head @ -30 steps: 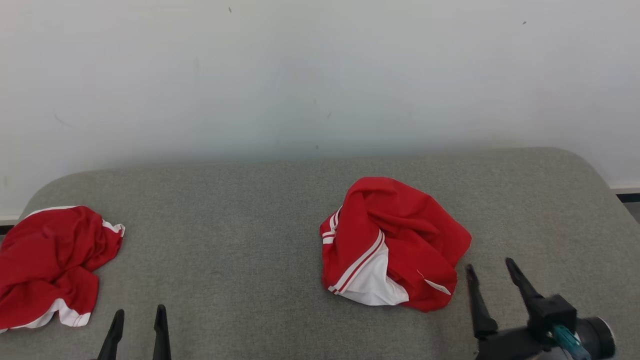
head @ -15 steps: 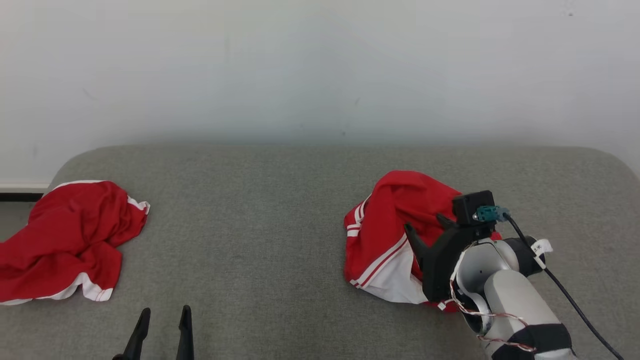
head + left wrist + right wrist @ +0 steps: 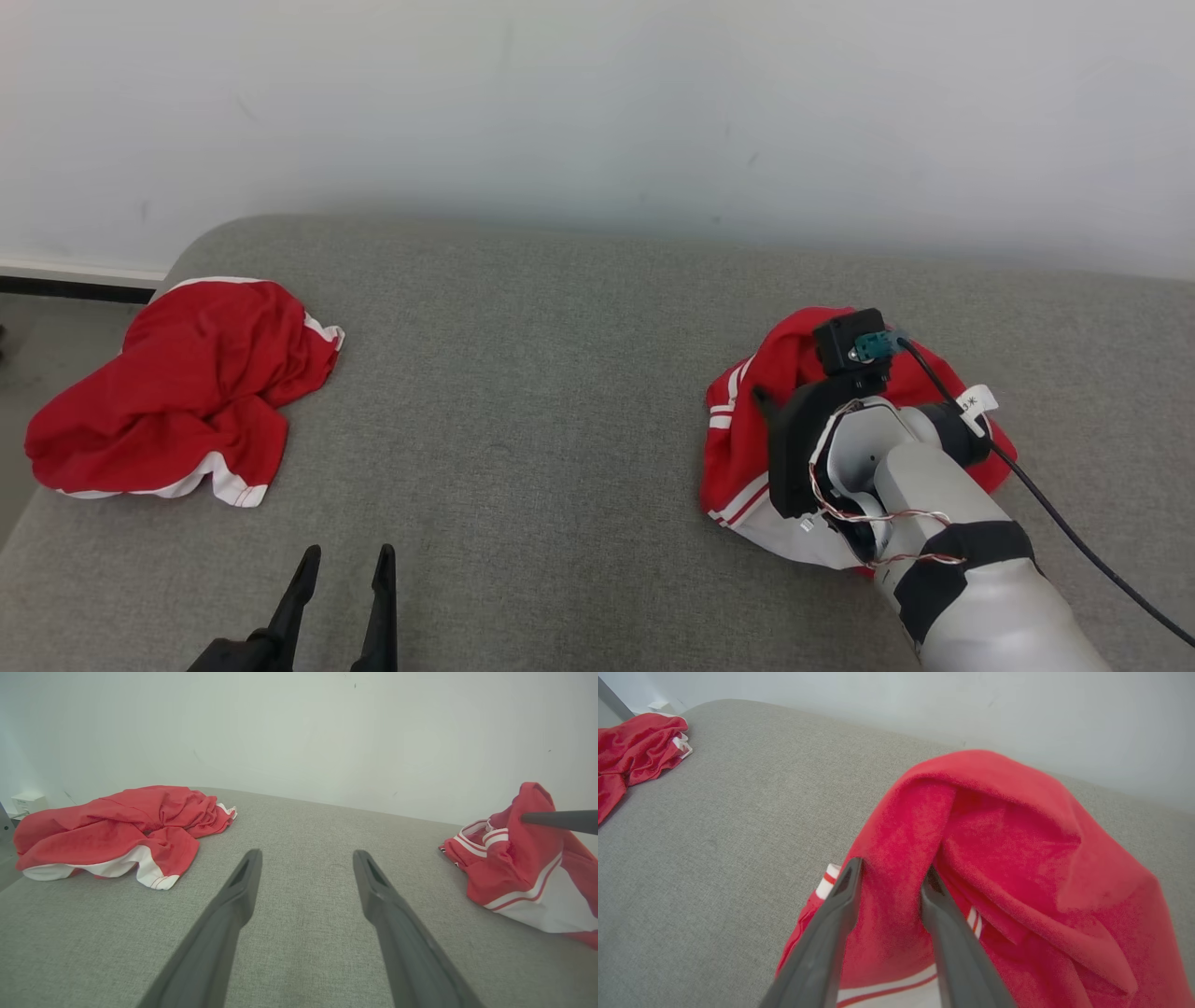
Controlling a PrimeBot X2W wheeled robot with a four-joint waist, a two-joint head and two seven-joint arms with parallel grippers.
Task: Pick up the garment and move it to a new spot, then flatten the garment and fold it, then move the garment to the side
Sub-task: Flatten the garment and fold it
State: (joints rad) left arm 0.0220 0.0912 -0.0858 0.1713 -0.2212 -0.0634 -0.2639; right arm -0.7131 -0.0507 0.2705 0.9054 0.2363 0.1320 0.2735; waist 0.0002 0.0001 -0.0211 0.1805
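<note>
Red-and-white garment [image 3: 738, 443] lies crumpled at the right of the grey cushion [image 3: 560, 373]. My right hand [image 3: 891, 868] straddles its raised fold; I cannot tell whether it grips. My left hand [image 3: 347, 553] hangs open, near left. A second shirt [image 3: 177, 392] lies far left.

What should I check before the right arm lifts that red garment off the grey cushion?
1. Fold of the right-hand garment sits between the fingers of the right gripper: ok.
2. Grip firm enough to lift: cannot tell; the fingers flank the fold, but a tight pinch isn't evident.
3. The left gripper is open and apart from both garments: ok.
4. The second red garment lies well apart at the cushion's left end: ok.
5. Bare cushion between the two for a new spot: ok.
</note>
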